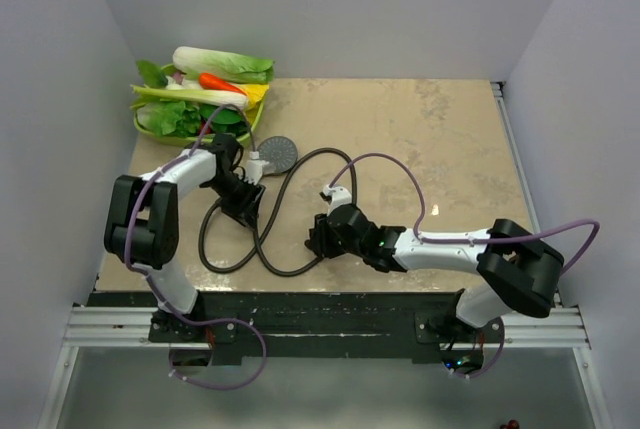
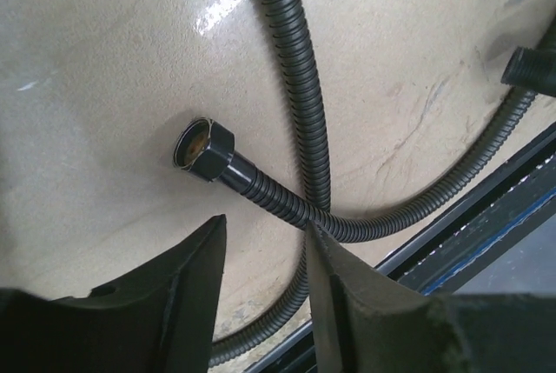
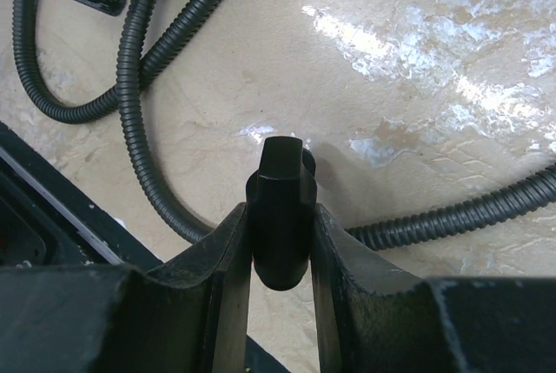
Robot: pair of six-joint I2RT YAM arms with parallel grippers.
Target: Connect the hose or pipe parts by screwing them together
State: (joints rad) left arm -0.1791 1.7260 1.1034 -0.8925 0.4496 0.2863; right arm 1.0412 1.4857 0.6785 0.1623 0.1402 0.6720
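Taking 12 o'clock as the side away from the arm bases, the shower head (image 1: 281, 152) lies loose on the counter (image 1: 450, 149) just toward 11 o'clock of its middle. A pile of vegetables (image 1: 200, 94) sits beyond it at 10 o'clock. The hose (image 2: 295, 69) sprawls in crossed loops from the middle down toward 7 o'clock. The right jaws are clamped narrowly on a separate black threaded part, which stands up between them above the counter. The left jaws stand apart with nothing between them, poised over a hose nut (image 2: 204, 149). That nut lies on the counter at their 11 o'clock in the wrist view, its brass-coloured mouth open.

The main risk, as I judge it, is that nothing holds the shower head. Pressing a nut against its handle would probably push or spin it instead of catching the thread. A nut offered at a tilt could cross-thread. The springy, crossed hose may also twist back and drag the nut askew. If the left jaws drop straight down, they could pinch the strand passing under them rather than the nut or the handle.
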